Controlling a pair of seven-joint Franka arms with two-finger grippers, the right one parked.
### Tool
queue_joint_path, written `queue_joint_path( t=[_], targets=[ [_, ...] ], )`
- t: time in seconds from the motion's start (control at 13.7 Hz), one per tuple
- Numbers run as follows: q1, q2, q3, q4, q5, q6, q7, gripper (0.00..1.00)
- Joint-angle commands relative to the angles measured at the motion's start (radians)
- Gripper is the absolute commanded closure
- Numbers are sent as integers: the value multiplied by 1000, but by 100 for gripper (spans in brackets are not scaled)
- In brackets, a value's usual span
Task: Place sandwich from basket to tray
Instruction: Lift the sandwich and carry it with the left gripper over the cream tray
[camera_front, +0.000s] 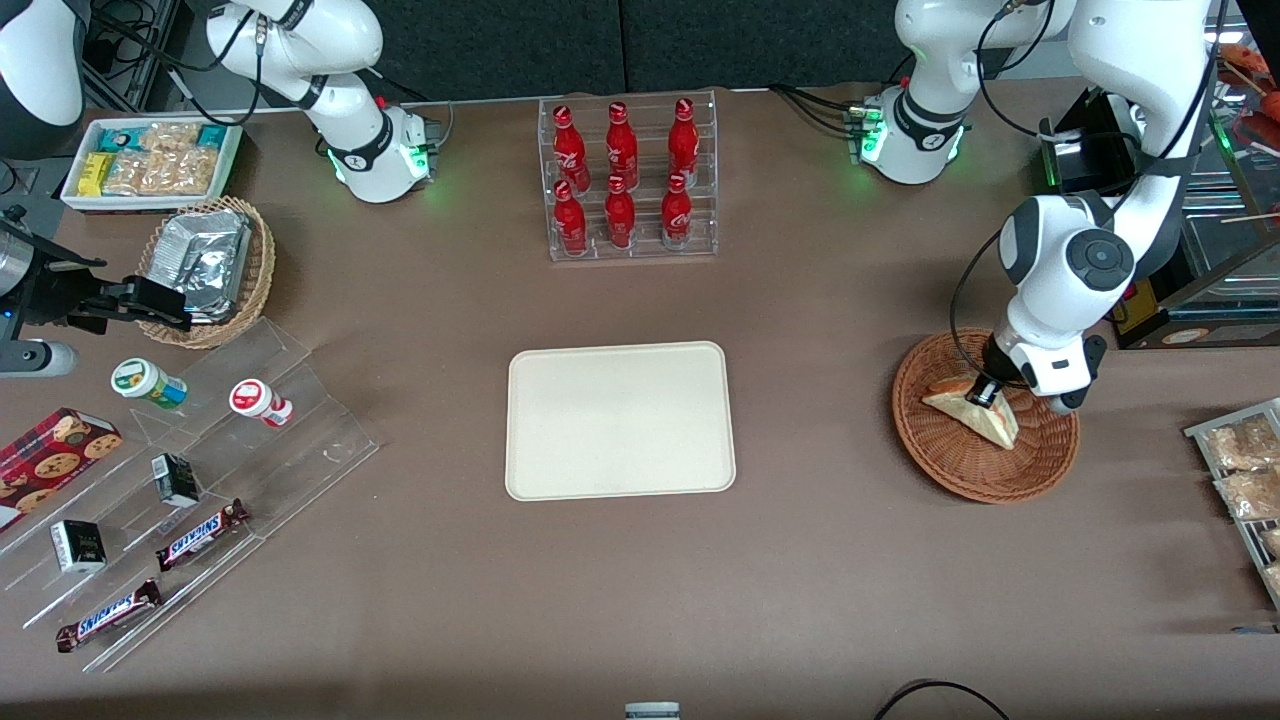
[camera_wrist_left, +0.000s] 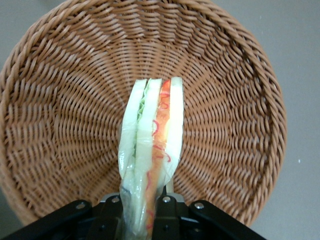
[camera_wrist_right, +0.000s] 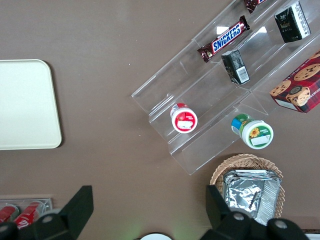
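The sandwich (camera_front: 975, 412) is a pale bread wedge with red and pink filling, wrapped in clear film, in the reddish-brown woven basket (camera_front: 940, 460) toward the working arm's end of the table. My left gripper (camera_front: 985, 395) is down in the basket, shut on the sandwich. In the left wrist view the sandwich (camera_wrist_left: 152, 145) stands on edge between the black fingers (camera_wrist_left: 172, 215) of the gripper (camera_wrist_left: 145, 217), over the basket's weave (camera_wrist_left: 70, 125). The cream tray (camera_front: 620, 420) lies empty at the table's middle and shows in the right wrist view (camera_wrist_right: 25, 105).
A clear rack of red bottles (camera_front: 628, 180) stands farther from the front camera than the tray. A clear stepped stand with snacks (camera_front: 180, 500), a tan basket of foil packets (camera_front: 205, 265) and a white snack box (camera_front: 150, 160) lie toward the parked arm's end. Packaged snacks (camera_front: 1245, 480) lie beside the basket.
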Motion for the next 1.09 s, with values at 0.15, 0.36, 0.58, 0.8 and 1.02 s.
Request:
queue_joint_path(
  t=[0.15, 0.36, 0.58, 0.8, 1.02],
  targets=[
    [-7, -62, -75, 244, 16, -453, 77, 81],
    [-7, -56, -151, 390, 29, -634, 84, 81],
    [-7, -36, -268, 467, 30, -699, 68, 81],
    [-19, -19, -375, 478, 36, -693, 85, 81],
    [-152, 102, -390, 586, 84, -692, 67, 81]
  ],
)
